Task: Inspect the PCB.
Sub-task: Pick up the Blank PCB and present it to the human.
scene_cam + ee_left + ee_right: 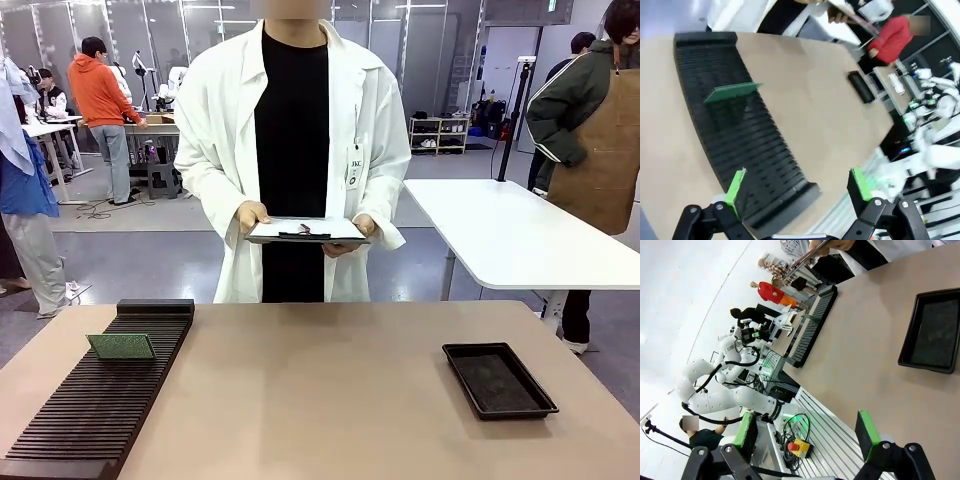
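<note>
While the PCB (121, 346) stands untouched in the slotted rack (100, 410), inspection looks not yet begun.
The board sits on edge near the rack's far end, its long axis along a slot, across the rack, with its broad face toward the robot. The left gripper (797, 175) hangs short of the rack's near end, fingers spread and empty. The right gripper (805, 417), well away from the rack, is likewise spread. Lifting and checking remain, I judge.

Bright even indoor light, soft shadows, front view sharp, wrist views bowed at edges (backgrounds blurred)
</note>
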Controlling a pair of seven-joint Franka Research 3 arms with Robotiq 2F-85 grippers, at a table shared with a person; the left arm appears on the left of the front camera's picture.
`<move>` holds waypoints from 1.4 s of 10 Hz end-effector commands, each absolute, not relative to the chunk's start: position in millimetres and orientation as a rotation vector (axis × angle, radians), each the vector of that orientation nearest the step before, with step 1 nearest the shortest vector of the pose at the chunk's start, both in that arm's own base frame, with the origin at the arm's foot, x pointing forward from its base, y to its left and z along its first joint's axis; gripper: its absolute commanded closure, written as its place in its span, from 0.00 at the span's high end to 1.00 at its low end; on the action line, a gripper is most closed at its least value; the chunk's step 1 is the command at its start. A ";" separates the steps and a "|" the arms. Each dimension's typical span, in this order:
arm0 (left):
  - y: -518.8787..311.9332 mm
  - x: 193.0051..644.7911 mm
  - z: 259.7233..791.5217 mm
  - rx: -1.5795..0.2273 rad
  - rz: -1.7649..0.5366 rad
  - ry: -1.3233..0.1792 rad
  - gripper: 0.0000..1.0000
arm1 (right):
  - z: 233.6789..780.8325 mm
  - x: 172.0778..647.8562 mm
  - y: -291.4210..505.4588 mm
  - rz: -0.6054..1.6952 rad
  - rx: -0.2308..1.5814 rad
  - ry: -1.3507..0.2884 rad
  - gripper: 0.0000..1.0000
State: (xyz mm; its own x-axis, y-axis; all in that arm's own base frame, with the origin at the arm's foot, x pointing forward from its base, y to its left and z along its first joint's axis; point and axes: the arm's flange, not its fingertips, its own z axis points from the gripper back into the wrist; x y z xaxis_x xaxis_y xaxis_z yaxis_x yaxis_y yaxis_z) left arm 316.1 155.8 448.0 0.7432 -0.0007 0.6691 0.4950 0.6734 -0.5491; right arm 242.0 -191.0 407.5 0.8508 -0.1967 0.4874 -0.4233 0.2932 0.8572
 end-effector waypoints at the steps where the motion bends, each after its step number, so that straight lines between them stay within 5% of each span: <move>1: 101.3 341.3 452.7 -0.563 -0.383 -0.716 1.00 | 410.1 243.3 -192.1 0.163 1.292 -0.580 1.00; 5: 13.8 398.4 488.6 -0.114 -0.762 -0.635 1.00 | 410.1 243.3 -192.1 0.163 1.292 -0.580 1.00; 10: -24.6 416.1 494.7 -0.028 -1.038 -0.547 1.00 | 410.1 243.3 -192.1 0.163 1.292 -0.580 1.00; 14: -23.3 416.4 487.7 -0.007 -1.010 -0.538 1.00 | 410.1 243.3 -192.1 0.163 1.292 -0.580 1.00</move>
